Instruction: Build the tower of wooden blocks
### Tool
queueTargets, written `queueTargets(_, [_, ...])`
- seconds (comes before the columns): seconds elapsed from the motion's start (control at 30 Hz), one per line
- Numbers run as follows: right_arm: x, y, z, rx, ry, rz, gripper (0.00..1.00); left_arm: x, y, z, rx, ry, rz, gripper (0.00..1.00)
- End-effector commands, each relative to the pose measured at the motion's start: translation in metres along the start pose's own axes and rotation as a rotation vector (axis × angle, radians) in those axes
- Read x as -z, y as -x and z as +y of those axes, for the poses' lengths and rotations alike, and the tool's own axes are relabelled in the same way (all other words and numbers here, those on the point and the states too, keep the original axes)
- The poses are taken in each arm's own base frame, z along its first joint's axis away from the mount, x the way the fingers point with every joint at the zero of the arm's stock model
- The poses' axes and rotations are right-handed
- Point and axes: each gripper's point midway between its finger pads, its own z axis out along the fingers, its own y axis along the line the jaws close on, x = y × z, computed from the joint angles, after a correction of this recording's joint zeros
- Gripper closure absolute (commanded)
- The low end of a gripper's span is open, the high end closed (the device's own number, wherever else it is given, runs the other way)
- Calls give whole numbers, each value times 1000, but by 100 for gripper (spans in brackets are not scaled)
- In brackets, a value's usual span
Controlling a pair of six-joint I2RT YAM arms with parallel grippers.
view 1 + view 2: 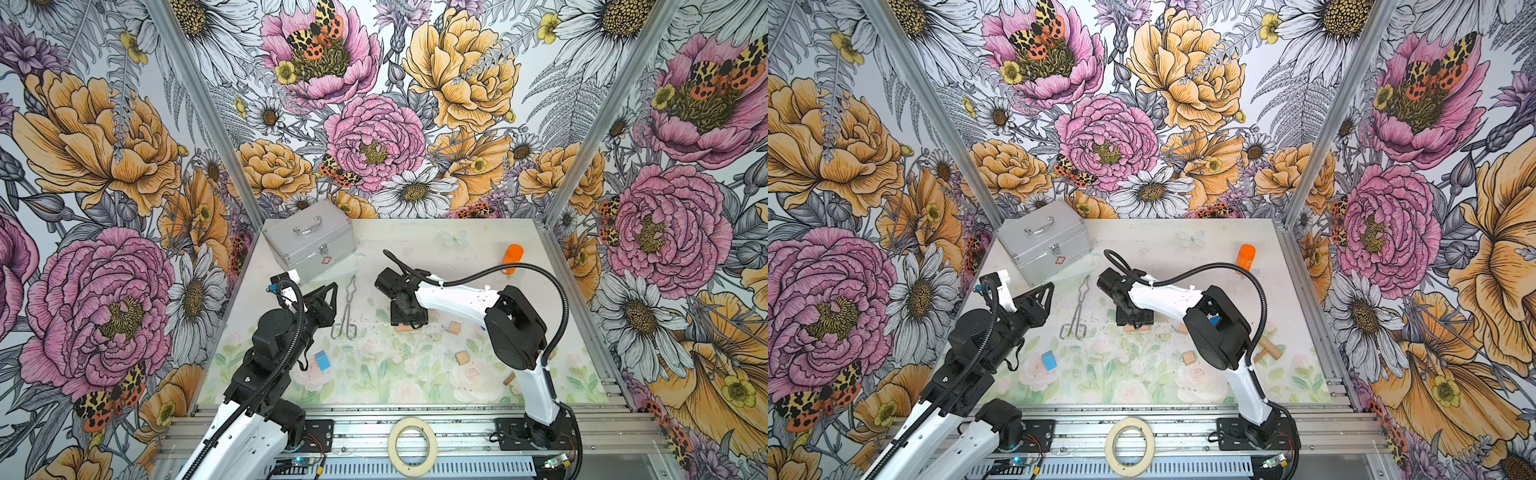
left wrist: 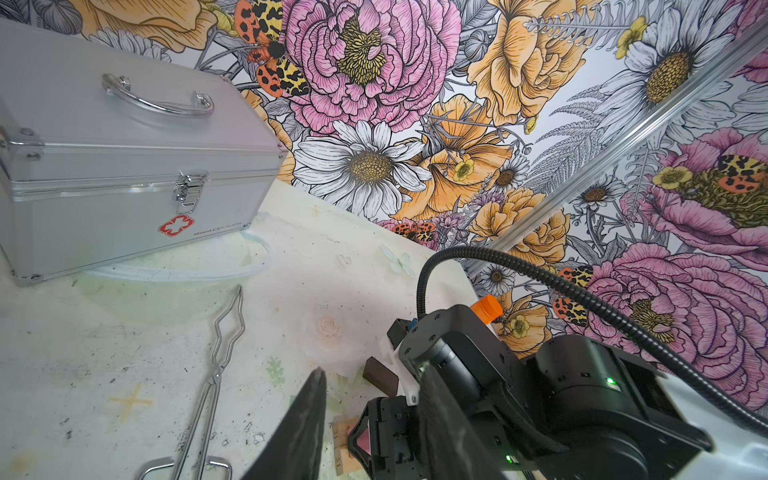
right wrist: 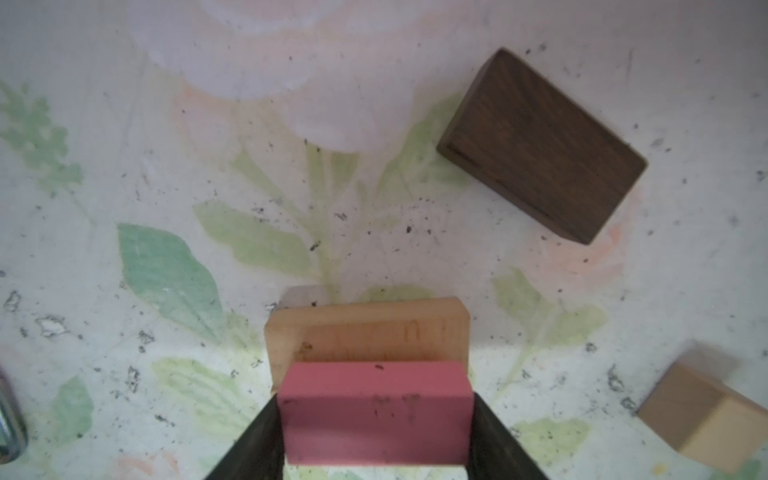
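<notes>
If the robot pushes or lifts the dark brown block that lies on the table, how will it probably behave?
The dark brown block looks stiff: it shows solid wood grain and sharp edges. Lying on its broad face, it would likely slide, not roll or tip. It seems thin and probably light, but its smooth sides might slip slightly in a claw.

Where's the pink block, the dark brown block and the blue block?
pink block (image 3: 376,411): right wrist view, top face.
dark brown block (image 3: 540,145): right wrist view, top face.
blue block (image 1: 323,360): a top view, side face.
</notes>
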Motion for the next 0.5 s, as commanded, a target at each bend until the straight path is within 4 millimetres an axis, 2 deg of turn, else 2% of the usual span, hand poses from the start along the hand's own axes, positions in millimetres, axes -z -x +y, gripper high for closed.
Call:
queueTargets(0.0, [2,7,2,-9,-9,-30,100,-1,-4,6,-22,26,4,61])
queueTargets(0.47, [-1,5,5,-13,2,-20,100,-1,-4,6,-22,26,4,61])
